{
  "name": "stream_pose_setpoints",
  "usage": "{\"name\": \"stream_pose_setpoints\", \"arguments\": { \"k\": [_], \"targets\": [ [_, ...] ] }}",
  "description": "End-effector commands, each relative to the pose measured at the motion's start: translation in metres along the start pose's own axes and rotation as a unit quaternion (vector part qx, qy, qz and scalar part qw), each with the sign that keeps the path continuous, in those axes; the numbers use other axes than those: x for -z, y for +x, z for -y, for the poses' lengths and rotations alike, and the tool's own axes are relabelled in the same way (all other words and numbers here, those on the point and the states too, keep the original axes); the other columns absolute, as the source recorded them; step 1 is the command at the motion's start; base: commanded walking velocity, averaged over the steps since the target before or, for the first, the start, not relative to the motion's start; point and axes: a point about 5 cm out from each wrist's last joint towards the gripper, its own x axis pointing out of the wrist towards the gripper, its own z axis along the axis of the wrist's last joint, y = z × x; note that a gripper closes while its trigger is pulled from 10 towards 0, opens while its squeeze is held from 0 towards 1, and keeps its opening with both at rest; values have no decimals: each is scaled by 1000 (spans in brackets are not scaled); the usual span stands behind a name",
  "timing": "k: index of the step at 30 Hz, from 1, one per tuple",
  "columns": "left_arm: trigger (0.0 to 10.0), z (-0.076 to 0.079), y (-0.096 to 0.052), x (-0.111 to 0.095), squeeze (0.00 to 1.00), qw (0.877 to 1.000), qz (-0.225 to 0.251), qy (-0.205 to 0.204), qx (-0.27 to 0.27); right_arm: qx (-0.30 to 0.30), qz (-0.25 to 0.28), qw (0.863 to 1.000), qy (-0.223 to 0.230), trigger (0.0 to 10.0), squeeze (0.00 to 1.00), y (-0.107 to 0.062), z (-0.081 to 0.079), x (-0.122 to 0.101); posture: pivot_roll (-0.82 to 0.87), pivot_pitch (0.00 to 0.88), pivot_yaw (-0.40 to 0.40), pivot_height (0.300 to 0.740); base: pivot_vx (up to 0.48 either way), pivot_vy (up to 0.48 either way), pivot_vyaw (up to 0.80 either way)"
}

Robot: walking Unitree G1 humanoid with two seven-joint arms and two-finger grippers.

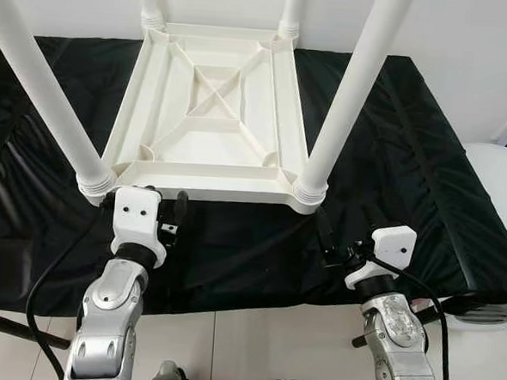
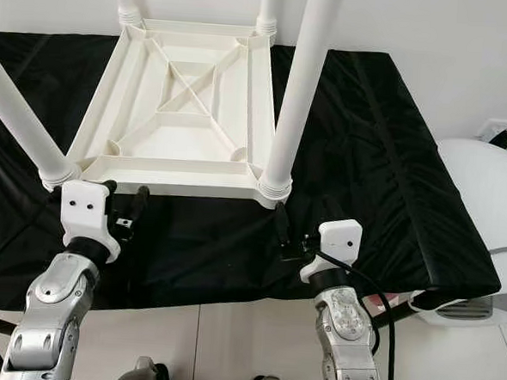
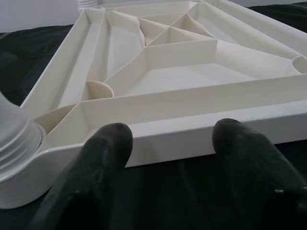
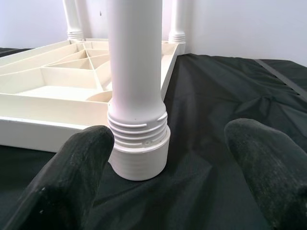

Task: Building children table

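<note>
Table frame [image 1: 211,110] upside down: cream/off-white plastic, plain, no pattern, ribs same tone. Four legs [image 1: 350,84] white, slightly cooler than the frame, threaded collars same white. Cloth [image 1: 410,165] covering the tabletop: glossy black, wrinkled, pale sheen along the folds, runs to all edges. Left gripper [image 1: 145,205]: white housing with two dark screw holes, black fingers [image 3: 103,158]. Right gripper [image 1: 340,247]: white housing, black fingers [image 4: 72,182], matte. Arms [image 1: 108,319] silver metal, black cables. Floor [image 1: 253,345] pale grey-white tile with thin dark grout lines. Wall [image 1: 469,48] plain white. Rounded object [image 1: 504,179] off the tabletop's right edge: white.
</note>
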Motion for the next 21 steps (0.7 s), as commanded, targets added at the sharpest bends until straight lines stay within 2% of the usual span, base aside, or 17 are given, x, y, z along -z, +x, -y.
{"name": "stream_pose_setpoints", "arguments": {
  "k": [1,2,6,7,8,9,11,13,21],
  "targets": [
    [10000,-4,-5,3,976,999,-5,-4,-47,-3,-3,1000,-3,10000,0,-1,-1,3,39,138,-14,740,0,0,0],
    [10000,-2,-7,2,1000,999,5,-10,-40,-3,-3,1000,-2,10000,0,0,-1,3,40,136,-16,740,0,0,0],
    [10000,4,-6,3,1000,999,-6,35,-13,-8,-5,1000,0,10000,0,0,-3,5,46,132,-21,740,0,0,0],
    [10000,4,-6,3,1000,999,-6,35,-13,-8,-5,1000,0,10000,0,0,-3,5,46,132,-21,740,0,0,0],
    [10000,9,-3,0,0,999,0,41,13,-11,-7,1000,-1,10000,0,0,-3,5,46,130,-21,740,0,0,0],
    [10000,9,-3,0,0,999,0,41,13,-11,-7,1000,-1,10000,0,0,-3,5,46,130,-21,740,0,0,0],
    [10000,24,6,-5,0,994,18,70,78,-13,-9,1000,-2,10000,0,0,-2,6,48,129,-24,740,0,0,0],
    [10000,33,11,-5,0,990,22,81,117,-15,-9,1000,-3,10000,0,1,-2,7,44,127,-18,740,0,0,0],
    [10000,36,14,-3,0,982,23,106,154,-14,-9,1000,-5,10000,0,-1,-2,7,27,123,-1,740,0,0,0]
  ]
}}
